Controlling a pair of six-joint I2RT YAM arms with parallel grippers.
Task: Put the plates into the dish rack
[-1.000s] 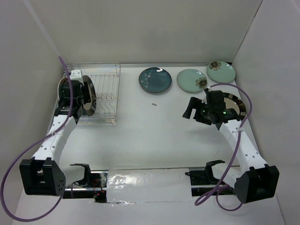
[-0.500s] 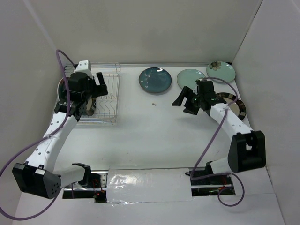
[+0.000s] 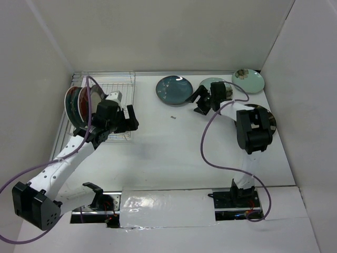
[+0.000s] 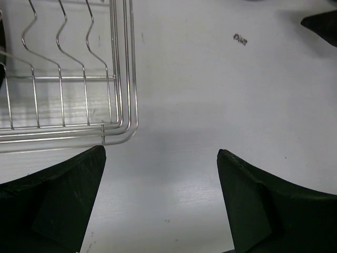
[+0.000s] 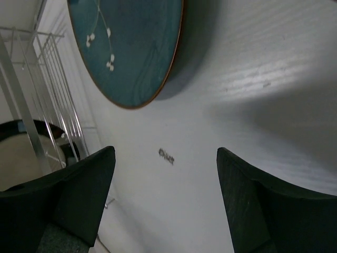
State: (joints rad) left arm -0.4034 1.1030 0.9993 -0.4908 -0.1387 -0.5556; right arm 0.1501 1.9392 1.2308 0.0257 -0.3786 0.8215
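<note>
The dish rack (image 3: 113, 105) sits in the upper left of the top view. A few plates (image 3: 79, 101) stand on their edges at its left end, packed close together, and one looks red. They fill only that end of the rack. The left gripper (image 3: 130, 117) is just past the rack's lower right corner, high over the white table (image 3: 168, 158). Its two fingers are spread wide and hold nothing. More plates lie flat on the table along the top of the view. A dark teal plate (image 3: 174, 89) is near the middle. A pale mint plate (image 3: 209, 83) is next to it, partly hidden by the right arm. Another mint plate (image 3: 248, 80) is in the upper right. A plate with a dark rim (image 3: 269, 120) peeks out from under the arm at the right. The right gripper (image 3: 199, 101) is just beside the teal plate's right edge, with its fingers apart and empty. A tiny dark speck (image 3: 172, 117) lies on the table below the teal plate.
</note>
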